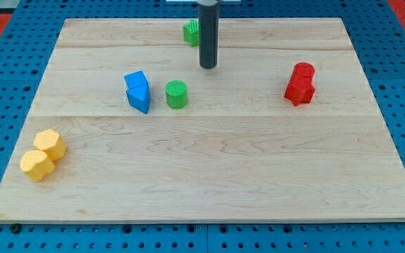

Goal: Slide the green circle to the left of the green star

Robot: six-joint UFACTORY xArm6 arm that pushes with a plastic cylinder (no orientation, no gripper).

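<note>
Two blue blocks (138,91) were seen mid-board, two yellow blocks (42,154) lower left, two red blocks (301,83) at right.

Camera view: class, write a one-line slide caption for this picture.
My tip rests above-right of the green circle, just below the green star, which the rod partly hides at the board's top edge.

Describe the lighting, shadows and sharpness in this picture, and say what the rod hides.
Camera view: even, soft light, no glare on the wooden board; only faint shadows beside the blocks; edges look sharp throughout. The rod, my tip, partly covers the green star; the green circle shows fully.
</note>
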